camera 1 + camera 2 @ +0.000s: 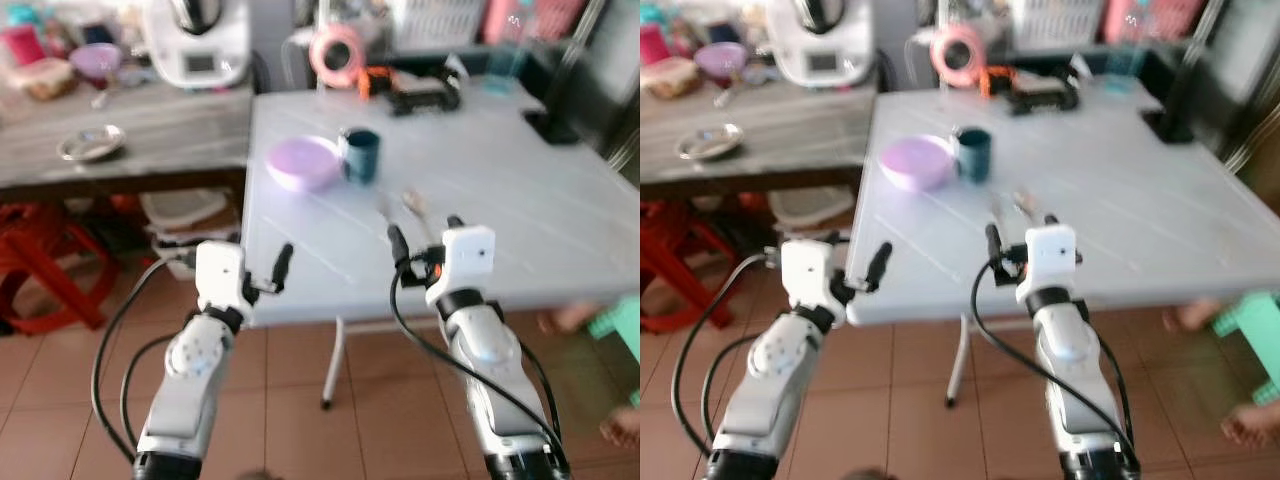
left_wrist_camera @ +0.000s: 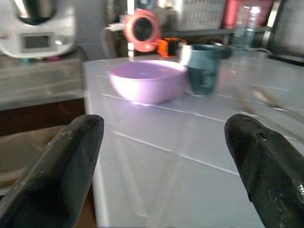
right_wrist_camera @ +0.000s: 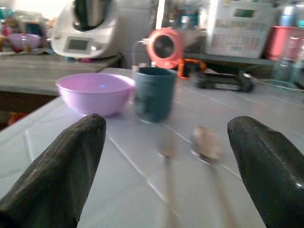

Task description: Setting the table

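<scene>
Tableware sits grouped on the white table (image 1: pixel 500 190): from the head cameras I see a purple bowl (image 1: pixel 303 162) with a dark teal cup (image 1: pixel 360 154) just beside it, and nearer me than the cup lie what look like a fork (image 1: pixel 385 212) and a spoon (image 1: pixel 416 206), too blurred to be sure. My left gripper (image 1: pixel 268 272) hovers off the table's near edge, nearer me than the bowl, fingers spread and empty. My right gripper (image 1: pixel 424 236) hangs over the near edge, just short of the cutlery, also spread and empty. Through the left wrist camera, the bowl (image 2: pixel 147 80) and cup (image 2: pixel 204 66) stand straight ahead between the two black fingers (image 2: pixel 57 166). Through the right wrist camera, the cutlery (image 3: pixel 204 142) lies blurred on the table between the parted fingers (image 3: pixel 61 166), with the cup (image 3: pixel 154 92) beyond it and the bowl (image 3: pixel 95 90) beside the cup. I judge I am approaching the pieces, nothing grasped yet; next I would ease the right gripper forward and down over the spoon or fork.
</scene>
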You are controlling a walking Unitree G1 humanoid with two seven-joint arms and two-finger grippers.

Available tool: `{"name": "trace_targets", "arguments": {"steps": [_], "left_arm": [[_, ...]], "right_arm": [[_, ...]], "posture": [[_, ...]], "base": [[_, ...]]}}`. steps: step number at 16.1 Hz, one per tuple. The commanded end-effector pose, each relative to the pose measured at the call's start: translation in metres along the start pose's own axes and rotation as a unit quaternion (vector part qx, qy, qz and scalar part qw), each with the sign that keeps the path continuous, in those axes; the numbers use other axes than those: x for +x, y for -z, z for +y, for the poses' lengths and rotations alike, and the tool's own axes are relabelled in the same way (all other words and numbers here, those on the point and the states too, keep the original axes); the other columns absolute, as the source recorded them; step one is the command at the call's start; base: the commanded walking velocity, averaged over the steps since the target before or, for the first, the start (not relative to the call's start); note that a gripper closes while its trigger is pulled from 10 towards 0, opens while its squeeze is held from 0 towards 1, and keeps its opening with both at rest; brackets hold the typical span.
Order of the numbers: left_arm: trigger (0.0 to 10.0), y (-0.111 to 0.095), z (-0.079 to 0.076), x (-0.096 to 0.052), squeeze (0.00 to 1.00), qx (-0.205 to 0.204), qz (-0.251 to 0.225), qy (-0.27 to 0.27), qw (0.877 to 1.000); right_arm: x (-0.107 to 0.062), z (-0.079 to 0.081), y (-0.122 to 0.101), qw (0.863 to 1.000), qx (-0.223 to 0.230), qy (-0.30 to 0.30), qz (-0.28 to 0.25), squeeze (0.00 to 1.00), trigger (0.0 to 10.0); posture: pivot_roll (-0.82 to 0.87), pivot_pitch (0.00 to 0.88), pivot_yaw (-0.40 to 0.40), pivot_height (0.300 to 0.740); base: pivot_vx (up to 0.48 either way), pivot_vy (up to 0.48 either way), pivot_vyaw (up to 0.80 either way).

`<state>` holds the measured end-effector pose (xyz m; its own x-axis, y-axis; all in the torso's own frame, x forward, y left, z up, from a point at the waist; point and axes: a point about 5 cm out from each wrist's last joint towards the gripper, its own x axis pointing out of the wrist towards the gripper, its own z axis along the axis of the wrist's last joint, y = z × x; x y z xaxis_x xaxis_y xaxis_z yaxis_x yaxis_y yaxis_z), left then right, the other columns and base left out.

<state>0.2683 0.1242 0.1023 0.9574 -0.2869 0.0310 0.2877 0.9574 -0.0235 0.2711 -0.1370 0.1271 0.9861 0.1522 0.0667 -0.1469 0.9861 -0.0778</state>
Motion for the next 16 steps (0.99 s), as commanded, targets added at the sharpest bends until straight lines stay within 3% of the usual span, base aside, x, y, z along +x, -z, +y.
{"name": "trace_targets", "arguments": {"steps": [1, 11, 13, 16], "left_arm": [[10.0, -0.001, 0.007, 0.000, 0.00, 0.005, 0.003, -0.010, 1.000], [10.0, 0.000, 0.007, 0.001, 0.00, 0.007, 0.005, -0.012, 1.000], [10.0, 0.000, 0.006, 0.001, 0.00, 0.008, 0.005, -0.010, 1.000], [10.0, -0.001, 0.006, 0.000, 0.00, 0.010, 0.000, -0.004, 1.000]], "right_arm": [[0.002, 0.008, -0.006, 1.000, -0.002, -0.021, -0.013, 0.00, 10.0], [0.002, 0.009, -0.007, 1.000, -0.006, -0.019, -0.017, 0.00, 10.0], [0.006, -0.004, -0.007, 0.999, -0.019, 0.032, -0.018, 0.00, 10.0], [0.007, -0.009, -0.004, 0.999, 0.017, 0.051, -0.004, 0.00, 10.0]], "posture": [[-0.06, 0.000, 0.032, 0.740], [-0.06, 0.000, 0.029, 0.740], [-0.06, 0.000, 0.029, 0.740], [-0.06, 0.000, 0.032, 0.740]], "base": [[0.281, 0.000, 0.73], [0.025, 0.000, 0.69], [0.000, 0.000, 0.00], [0.082, 0.000, -0.27]]}}
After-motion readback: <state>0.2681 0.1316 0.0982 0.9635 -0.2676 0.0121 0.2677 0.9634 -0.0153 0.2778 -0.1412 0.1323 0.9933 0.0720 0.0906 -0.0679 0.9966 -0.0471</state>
